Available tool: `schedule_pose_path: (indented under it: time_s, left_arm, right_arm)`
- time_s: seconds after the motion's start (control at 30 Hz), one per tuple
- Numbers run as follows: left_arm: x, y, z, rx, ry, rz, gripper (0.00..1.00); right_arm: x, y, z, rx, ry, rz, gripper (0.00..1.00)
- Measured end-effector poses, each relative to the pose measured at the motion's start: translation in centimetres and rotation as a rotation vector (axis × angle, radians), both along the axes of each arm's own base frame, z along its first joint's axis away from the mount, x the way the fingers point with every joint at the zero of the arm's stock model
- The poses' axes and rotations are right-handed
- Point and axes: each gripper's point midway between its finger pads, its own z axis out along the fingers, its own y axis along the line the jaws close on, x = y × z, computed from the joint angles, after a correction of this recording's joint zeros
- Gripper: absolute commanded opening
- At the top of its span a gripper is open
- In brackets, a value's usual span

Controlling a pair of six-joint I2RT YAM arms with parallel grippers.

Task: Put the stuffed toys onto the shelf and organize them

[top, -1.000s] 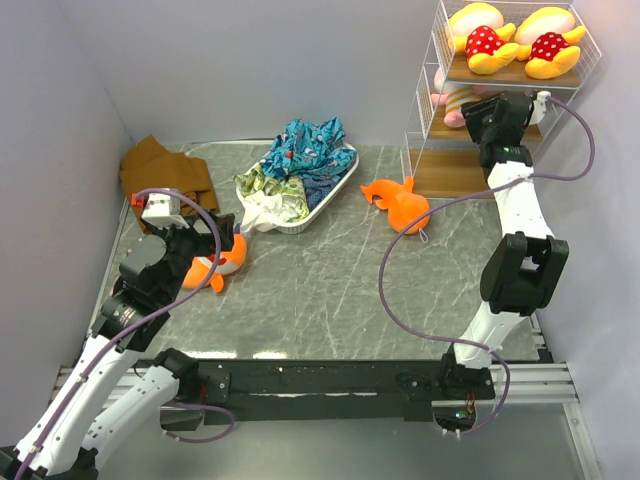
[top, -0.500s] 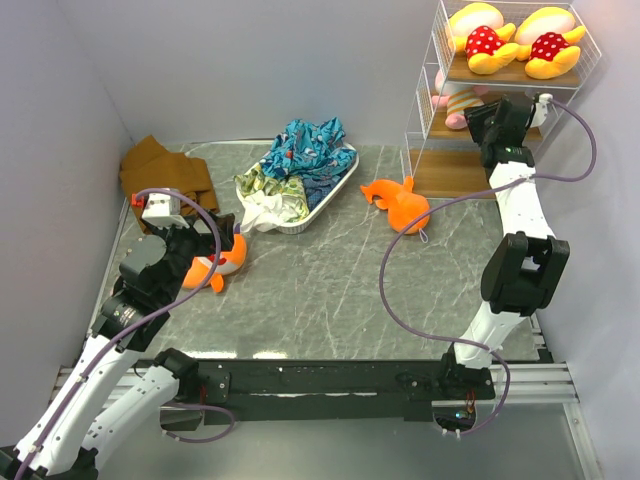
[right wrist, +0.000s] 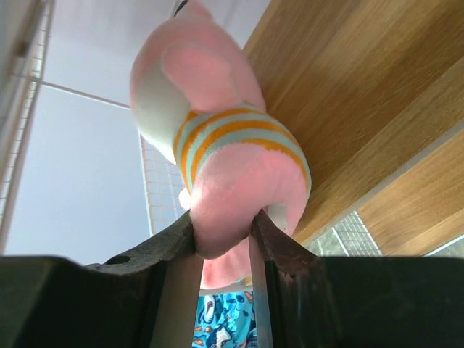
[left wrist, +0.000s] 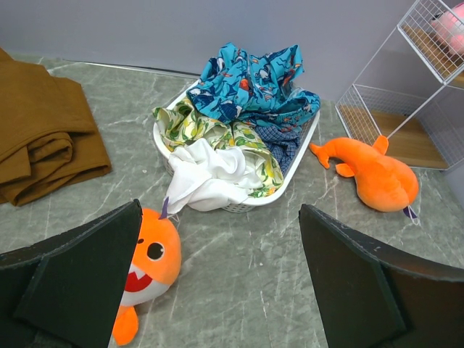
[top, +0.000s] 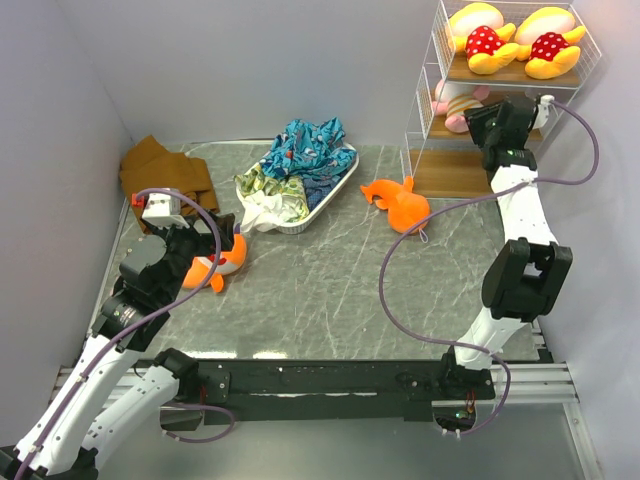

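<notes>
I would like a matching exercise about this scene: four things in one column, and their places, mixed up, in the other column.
Things:
1. yellow toys
2. pink toy
3. brown cloth
4. blue cloth heap

Places:
A. in the tray
B. held by the right gripper
C. on the top board of the shelf
D. on the table, far left corner

Pairs: 1-C, 2-B, 3-D, 4-A.

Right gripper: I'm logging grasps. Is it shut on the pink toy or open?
Shut on the pink toy. In the right wrist view, the right gripper pinches its end between both fingers.
</notes>
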Motion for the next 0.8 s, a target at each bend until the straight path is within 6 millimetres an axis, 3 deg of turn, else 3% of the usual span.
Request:
schedule_pose_path:
  time_s: [0.5,0.73,0.8]
  left_arm:
    - [0.19,-0.24,-0.28,0.004,0.01,-0.008,0.97]
    - [0.46,-0.2,-0.42,0.007,0.014,0.002,0.96]
    - [0.58,-0.19,-0.57,0.01,0.019,0.006,0.96]
  right_arm:
    - [-0.16,0.28,0.32,0.006,-0.005,0.023,0.53]
    - [-0.3,-0.04,0.36,0.015,-0.005,0.04,0.72]
    - [-0.42,-0.21,0.2,0.018,0.001,0.044,0.73]
